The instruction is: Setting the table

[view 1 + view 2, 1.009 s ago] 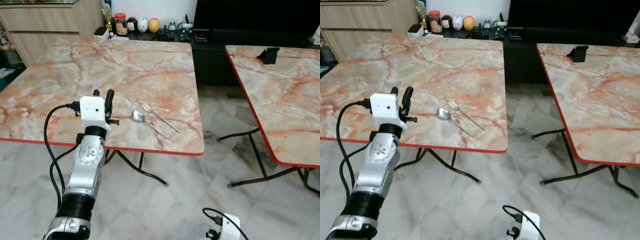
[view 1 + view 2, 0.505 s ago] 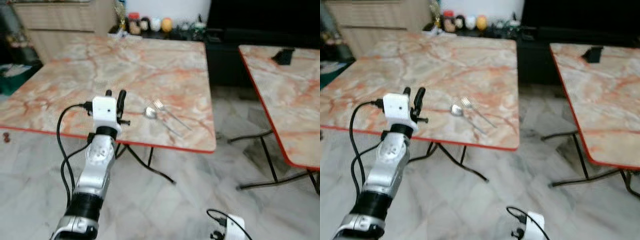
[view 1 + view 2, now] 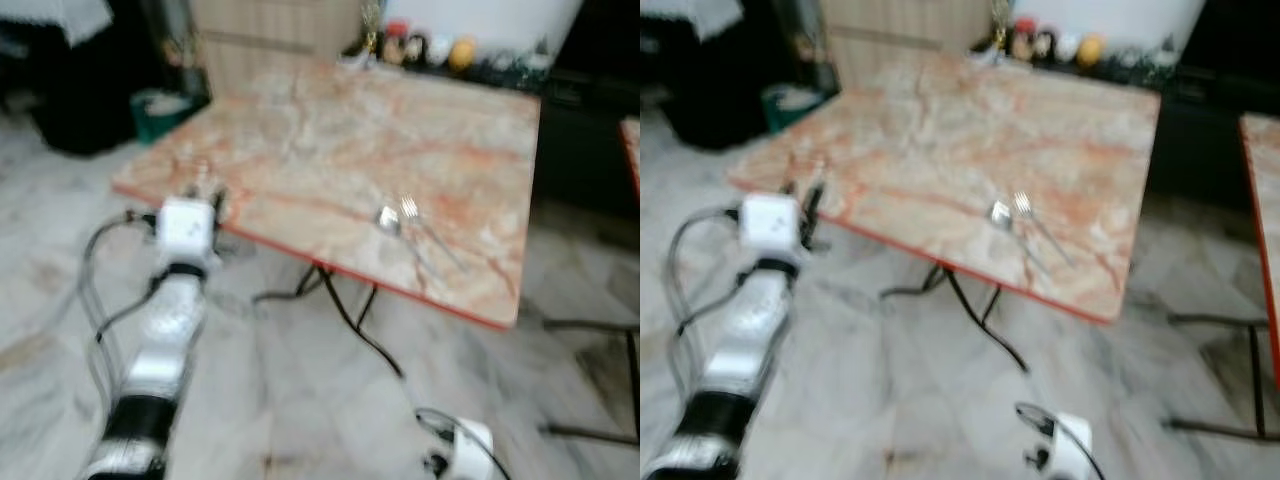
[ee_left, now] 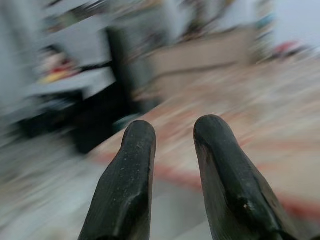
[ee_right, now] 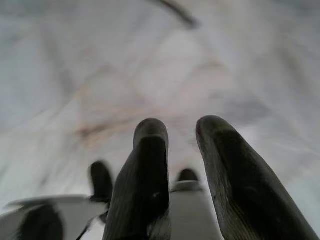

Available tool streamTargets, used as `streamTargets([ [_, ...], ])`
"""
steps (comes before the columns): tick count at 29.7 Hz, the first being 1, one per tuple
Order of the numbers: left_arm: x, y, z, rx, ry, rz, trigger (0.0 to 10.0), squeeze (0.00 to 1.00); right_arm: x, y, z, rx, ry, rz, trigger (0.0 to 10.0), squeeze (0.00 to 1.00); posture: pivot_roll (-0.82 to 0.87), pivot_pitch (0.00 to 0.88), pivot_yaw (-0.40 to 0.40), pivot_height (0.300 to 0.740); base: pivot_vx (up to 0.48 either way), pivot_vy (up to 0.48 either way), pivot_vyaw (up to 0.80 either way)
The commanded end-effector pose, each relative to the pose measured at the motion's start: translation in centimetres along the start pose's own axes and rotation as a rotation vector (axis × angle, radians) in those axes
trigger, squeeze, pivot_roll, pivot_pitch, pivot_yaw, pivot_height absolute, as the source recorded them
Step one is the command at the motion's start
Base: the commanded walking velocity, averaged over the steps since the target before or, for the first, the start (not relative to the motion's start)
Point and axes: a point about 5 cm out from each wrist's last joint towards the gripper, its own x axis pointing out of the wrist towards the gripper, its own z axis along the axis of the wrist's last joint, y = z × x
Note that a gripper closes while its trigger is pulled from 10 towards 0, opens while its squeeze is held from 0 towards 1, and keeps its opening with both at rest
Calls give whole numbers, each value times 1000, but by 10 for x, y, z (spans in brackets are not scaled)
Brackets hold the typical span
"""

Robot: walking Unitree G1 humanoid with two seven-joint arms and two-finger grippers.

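Note:
A metal spoon (image 3: 388, 218) and fork (image 3: 412, 210) lie side by side near the front right part of the marble-patterned table (image 3: 300, 130). My left gripper (image 3: 208, 195) is raised at the table's near left edge, well left of the cutlery. Its fingers (image 4: 135, 150) are slightly apart in the left wrist view and hold nothing. My right arm hangs low, its white wrist (image 3: 462, 445) above the floor. In the right wrist view the right gripper (image 5: 182, 131) points down at the tiles, also slightly apart and empty. All views are blurred.
Dark furniture and a green bin (image 3: 165, 103) stand left of the table. A wooden cabinet (image 3: 270, 40) and a row of small figurines (image 3: 430, 50) are behind it. A second table's legs (image 3: 600, 330) show at the right. Pale tiled floor lies in front.
The whole picture has swung left and blurred, so the camera has turned. The table and cutlery now sit further right, and my left gripper is off the table's left corner.

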Motion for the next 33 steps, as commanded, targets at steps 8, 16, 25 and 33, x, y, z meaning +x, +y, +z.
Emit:
streamTargets([
  [8,-52,-17,-94,62,451,-213,10000,0,-1,-8,-3,4,12,-25,10000,0,102,0,-13,740,0,0,0],
  [16,-109,-27,-147,-19,848,-258,10000,0,-1,-12,2,-58,-10,-30,10000,0,94,0,-37,740,0,0,0],
  [25,-145,-38,-165,-53,1045,-248,10000,0,-1,-16,11,-149,-82,-38,10000,0,62,0,-43,740,0,0,0],
  [33,-135,-24,-164,-194,1057,-81,10000,0,-1,-12,22,-196,-165,-7,10000,0,68,0,-37,740,0,0,0],
])
